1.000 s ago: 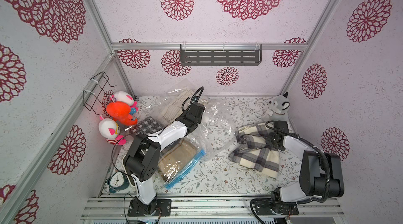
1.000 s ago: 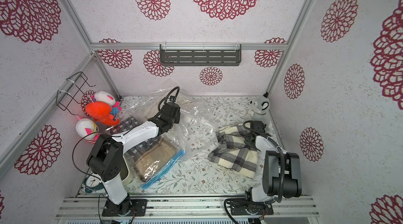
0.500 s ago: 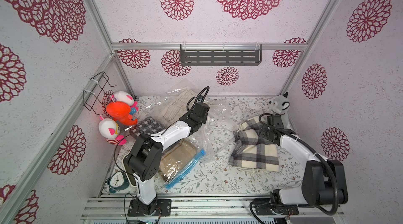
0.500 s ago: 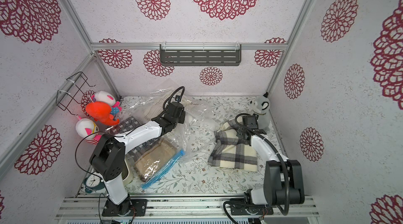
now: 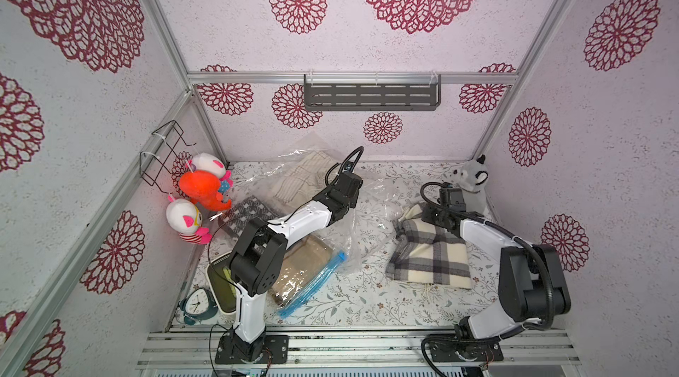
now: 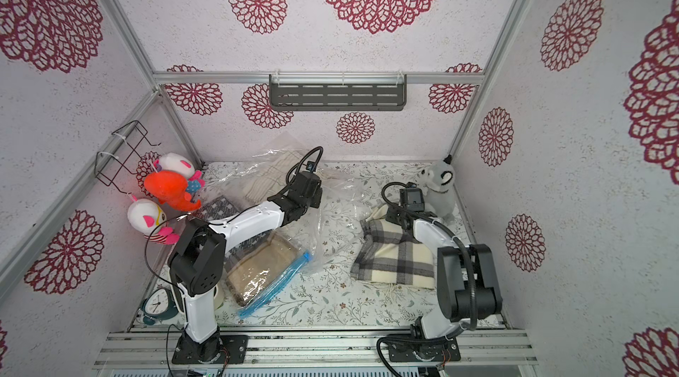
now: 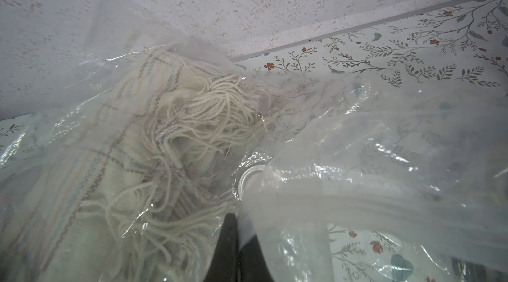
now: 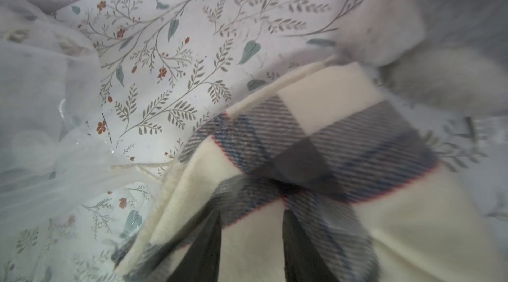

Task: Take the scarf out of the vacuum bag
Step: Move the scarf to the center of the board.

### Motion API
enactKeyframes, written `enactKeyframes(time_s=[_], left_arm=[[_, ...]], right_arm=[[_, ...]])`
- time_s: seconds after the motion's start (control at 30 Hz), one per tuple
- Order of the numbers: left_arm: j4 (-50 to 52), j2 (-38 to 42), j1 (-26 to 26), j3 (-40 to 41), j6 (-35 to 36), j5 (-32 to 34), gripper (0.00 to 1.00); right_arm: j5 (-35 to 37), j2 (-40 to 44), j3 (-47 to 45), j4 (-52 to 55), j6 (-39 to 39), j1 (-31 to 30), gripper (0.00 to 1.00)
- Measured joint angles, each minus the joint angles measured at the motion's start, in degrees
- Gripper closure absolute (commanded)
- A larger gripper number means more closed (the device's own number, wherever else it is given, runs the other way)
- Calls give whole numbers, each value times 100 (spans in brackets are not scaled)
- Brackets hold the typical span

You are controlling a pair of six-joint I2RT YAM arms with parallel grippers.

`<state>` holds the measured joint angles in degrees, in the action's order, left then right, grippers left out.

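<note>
- The plaid scarf lies uncovered on the flowered table, right of centre in both top views. It is folded into a rough rectangle, with a few fringe threads at its lower edge.
- The clear vacuum bag sits crumpled at the centre of the frame, just left of the scarf. Only the table's leaf print shows through it, so it looks empty. You cannot tell whether its film touches the scarf's edge.
- Your left fingers, low in the centre of the left wrist view, are pressed together with a fold of the bag's film pinched between them.
- Your right fingers, at the bottom centre of the right wrist view, stand parted over the scarf's upper corner, with cream cloth between them. The view is blurred, but they are not pinching the cloth yet.
- Judged from this, the main work looks done: the scarf is out of the bag. What seems left is small, namely letting go of the film and drawing both arms back.
- Two other bags lie left of centre and are full. One holds cream fringed cloth in the upper centre, and one holds brown cloth lower down.
</note>
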<state>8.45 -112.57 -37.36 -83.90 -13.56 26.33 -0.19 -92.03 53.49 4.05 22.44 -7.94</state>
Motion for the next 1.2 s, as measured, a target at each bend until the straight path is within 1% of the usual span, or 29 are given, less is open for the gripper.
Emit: enactKeyframes(time_s=[0.1, 0.17, 0.27, 0.33, 0.4, 0.43, 0.57, 0.73, 0.9, 1.03, 1.1, 1.2], left_arm=[[0, -68, 0, 0, 2, 4, 100], [2, -72, 0, 0, 0, 2, 100], [-7, -72, 0, 4, 0, -20, 100], [-4, -72, 0, 17, 0, -42, 100], [-4, -72, 0, 20, -2, -76, 100], [-7, -72, 0, 20, -2, -92, 100], [-4, -72, -4, 20, -2, -120, 100], [-31, -42, -13, 90, -2, -90, 100], [-149, 264, 7, 540, 0, 131, 100], [-269, 752, 136, 1062, -26, 48, 100], [-264, 883, 221, 1097, -26, 11, 100], [-269, 973, 315, 1099, -26, 31, 100]], right_arm=[[-181, -407, -76, -72, 15, -72, 63], [-205, -417, -310, -164, 79, -101, 64], [-138, 26, -848, -299, 275, -164, 62], [7, 481, -1187, -205, 426, -278, 57], [103, 647, -1287, -66, 472, -328, 57], [96, 573, -1239, -4, 472, -317, 57], [-11, -295, -555, 125, 466, -101, 57], [17, -1119, 468, 341, 461, -42, 57], [7, -1670, 1255, 629, 446, 17, 57], [28, -2044, 1871, 1016, 404, 37, 57], [28, -2210, 2135, 1154, 376, 46, 56], [107, -2594, 2785, 1532, 245, -17, 53]])
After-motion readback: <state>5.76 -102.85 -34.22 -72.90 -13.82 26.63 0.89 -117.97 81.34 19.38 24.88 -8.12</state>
